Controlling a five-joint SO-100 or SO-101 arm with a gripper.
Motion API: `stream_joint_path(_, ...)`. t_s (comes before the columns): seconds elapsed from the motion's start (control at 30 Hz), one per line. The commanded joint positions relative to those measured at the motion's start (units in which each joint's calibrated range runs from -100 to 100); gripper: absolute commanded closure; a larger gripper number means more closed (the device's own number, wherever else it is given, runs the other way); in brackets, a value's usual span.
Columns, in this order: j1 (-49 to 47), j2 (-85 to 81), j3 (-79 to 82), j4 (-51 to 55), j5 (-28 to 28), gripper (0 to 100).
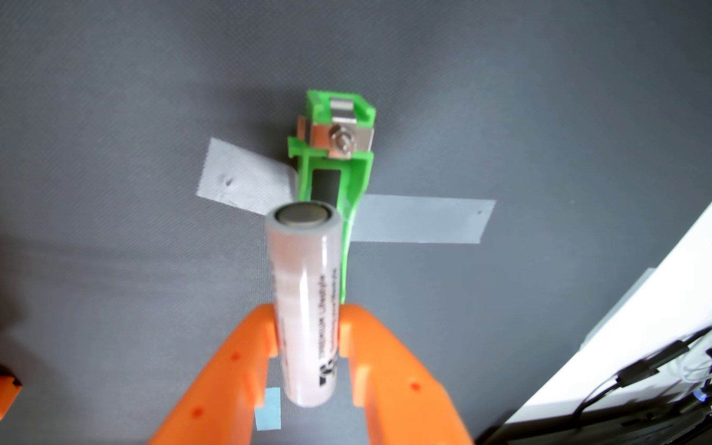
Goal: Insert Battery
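Wrist view: pale pink cylindrical battery, black lettering, silver flat end, pinched between orange fingers.

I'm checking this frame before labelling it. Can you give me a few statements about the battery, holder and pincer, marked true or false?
1. The orange pincer grips a pale cylindrical battery. True.
2. The battery already lies seated in the green holder. False: it is held in front of it, not seated.
3. Grey tape strips fix the holder to the dark mat. True.
4. The holder's metal contact is missing. False: it is screwed on at the far end.
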Motion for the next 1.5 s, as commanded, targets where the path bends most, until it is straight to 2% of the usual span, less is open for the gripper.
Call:
stream_joint_path(0.0,0.35,-1.83,-2.56,-0.32,-0.26,99)
stream_joint_path(0.93,0.47,-1.41,-2.56,-0.57,-0.26,99)
stream_joint_path(1.1,0.59,-1.41,-1.75,-4.38,-0.26,99)
stream_joint_path(1.47,0.59,-1.41,-0.76,-5.06,-0.31,99)
